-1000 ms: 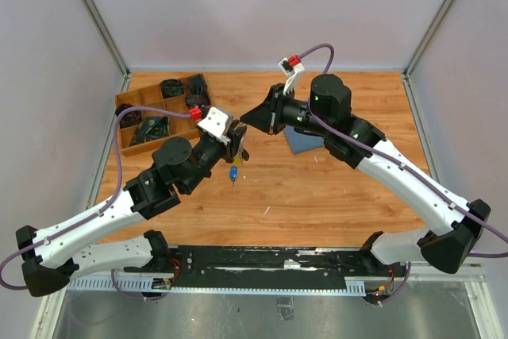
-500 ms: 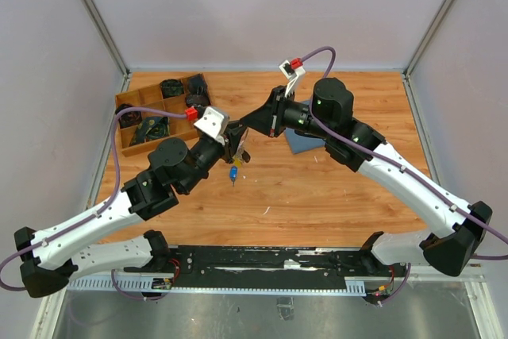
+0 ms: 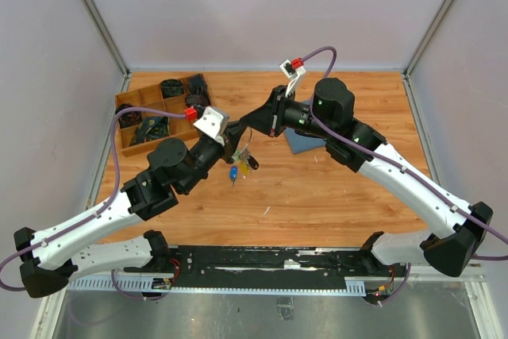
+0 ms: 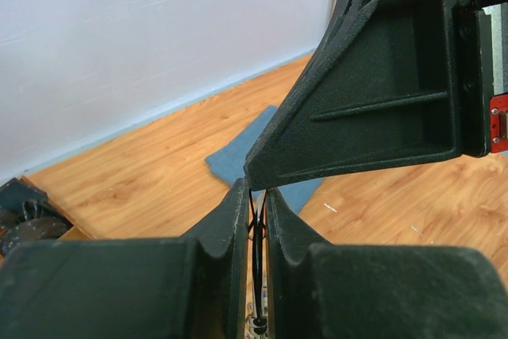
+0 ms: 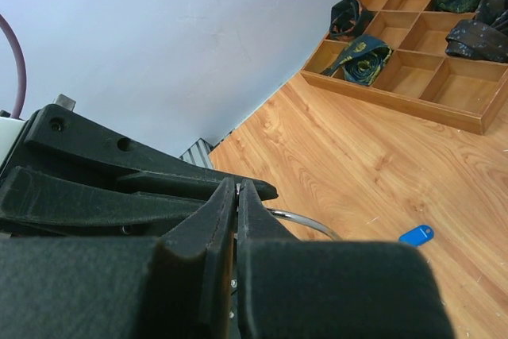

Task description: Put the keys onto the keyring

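Observation:
My two grippers meet tip to tip above the middle of the table. The left gripper (image 3: pixel 236 147) (image 4: pixel 255 192) is shut on the thin wire of the keyring (image 4: pixel 258 260), seen edge-on between its fingers. My right gripper (image 3: pixel 244 124) (image 5: pixel 237 186) is shut on the same keyring (image 5: pixel 305 222), whose silver arc curves out beside its finger. A bunch of keys (image 3: pixel 246 161) with yellow and black heads hangs below the grippers. One bright blue key (image 3: pixel 233 172) (image 5: pixel 416 235) lies on the wood underneath. The duller key cannot be told apart.
A wooden compartment tray (image 3: pixel 163 99) (image 5: pixel 381 89) holding rolled dark ties stands at the back left. A blue cloth (image 3: pixel 302 142) (image 4: pixel 254 156) lies under the right arm. Grey walls enclose the table on three sides.
My left jaws have closed in onto the ring. The bunch of yellow- and black-headed keys has swung a little below the grippers. The right arm has barely moved.

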Controlling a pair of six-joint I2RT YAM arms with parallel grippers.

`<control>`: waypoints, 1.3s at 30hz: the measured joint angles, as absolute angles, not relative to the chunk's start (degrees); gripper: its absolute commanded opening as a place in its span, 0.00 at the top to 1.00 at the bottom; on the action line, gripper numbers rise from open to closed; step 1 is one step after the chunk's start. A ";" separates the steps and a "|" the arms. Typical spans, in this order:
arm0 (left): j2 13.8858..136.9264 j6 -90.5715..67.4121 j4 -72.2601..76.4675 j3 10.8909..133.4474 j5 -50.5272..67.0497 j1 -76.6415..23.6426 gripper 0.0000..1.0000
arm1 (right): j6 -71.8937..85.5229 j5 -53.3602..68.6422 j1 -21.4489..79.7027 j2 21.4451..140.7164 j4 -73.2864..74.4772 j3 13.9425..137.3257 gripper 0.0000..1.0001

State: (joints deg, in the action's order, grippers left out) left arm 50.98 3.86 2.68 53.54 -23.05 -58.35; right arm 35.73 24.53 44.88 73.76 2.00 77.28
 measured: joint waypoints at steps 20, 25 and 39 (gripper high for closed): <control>50.76 4.08 2.72 53.56 -22.15 -58.37 0.83 | 34.92 23.97 44.88 73.23 2.15 77.12 0.99; 50.70 4.10 2.76 53.56 -21.74 -58.37 0.83 | 34.94 23.99 44.88 72.95 2.15 76.97 0.99; 50.26 4.25 2.59 53.41 -20.88 -58.37 0.74 | 34.94 23.75 44.88 72.29 1.89 76.55 0.99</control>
State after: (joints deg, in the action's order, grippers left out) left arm 50.26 4.25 2.59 53.41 -20.88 -58.37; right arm 34.94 23.75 44.88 72.29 1.89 76.55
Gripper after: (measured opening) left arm 0.244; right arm 0.020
